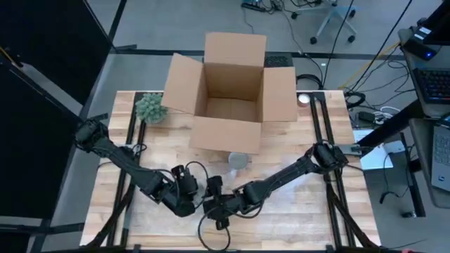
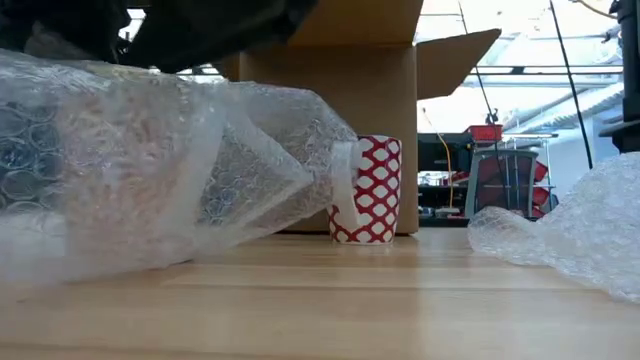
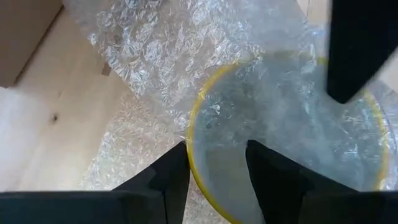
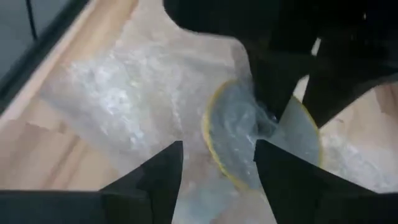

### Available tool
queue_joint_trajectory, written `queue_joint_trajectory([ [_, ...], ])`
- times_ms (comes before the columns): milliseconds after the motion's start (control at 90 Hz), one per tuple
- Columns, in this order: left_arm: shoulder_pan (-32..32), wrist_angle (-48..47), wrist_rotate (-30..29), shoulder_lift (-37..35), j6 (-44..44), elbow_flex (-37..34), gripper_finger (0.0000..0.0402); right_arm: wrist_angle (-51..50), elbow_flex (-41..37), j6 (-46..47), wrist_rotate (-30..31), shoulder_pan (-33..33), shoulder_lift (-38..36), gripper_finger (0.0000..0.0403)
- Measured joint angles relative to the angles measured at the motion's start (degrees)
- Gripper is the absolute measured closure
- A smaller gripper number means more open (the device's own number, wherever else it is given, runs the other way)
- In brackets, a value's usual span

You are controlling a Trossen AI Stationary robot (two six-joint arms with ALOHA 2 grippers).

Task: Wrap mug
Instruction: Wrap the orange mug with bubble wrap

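Observation:
A mug with a yellow rim sits under a sheet of clear bubble wrap at the table's near middle; the wrap also covers its mouth. My left gripper and my right gripper meet at this mug, each straddling its rim from opposite sides. In the high view the left gripper and the right gripper hide the mug. A second mug, red with white spots, stands upright on its base in front of the cardboard box. My left gripper has the wrapped mug's rim between its fingers, one finger outside the wall and one over the wrap-covered mouth. The wrap lies between the fingers and the mug. My right gripper straddles the opposite part of the rim, one finger outside and one over the mouth. In the left wrist view one right finger reaches over the rim into the mouth. The wrap lies under its fingers.
The open cardboard box stands at the far middle of the table with its flaps spread. A small green plant sits at the far left. More bubble wrap lies on the wood to one side, and bare table shows between.

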Motion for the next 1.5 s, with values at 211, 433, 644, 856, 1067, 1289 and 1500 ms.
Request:
queue_joint_trajectory([
  [211,0.02,-0.47,0.02,0.02,0.11,0.32,0.0258,1.08,0.06,-0.40,0.47,-0.78,2.75,0.0218],
  [433,-0.60,-2.78,0.31,-0.57,4.65,4.93,0.0258,0.81,0.09,-0.17,0.26,-0.72,3.39,0.0218],
  [644,-1.62,-6.64,-2.28,-3.19,6.56,8.08,0.0258,0.78,0.07,-0.20,0.35,-0.87,3.42,0.0218],
  [856,-4.37,-6.62,-2.48,-4.58,10.32,8.17,0.0258,0.78,0.07,-0.39,0.28,-1.33,3.44,0.0218],
  [1067,-4.91,-8.27,1.62,-4.55,12.33,8.15,0.0258,0.94,0.07,-0.40,0.24,-1.72,3.44,0.0218],
  [1289,-4.96,-0.25,5.85,-4.57,18.15,8.17,0.0258,1.94,0.04,-0.35,0.24,-1.75,3.51,0.0218],
  [1500,-3.46,0.05,6.32,-4.56,19.50,8.17,0.0258,1.96,0.04,-0.35,0.26,-1.75,3.51,0.0218],
])
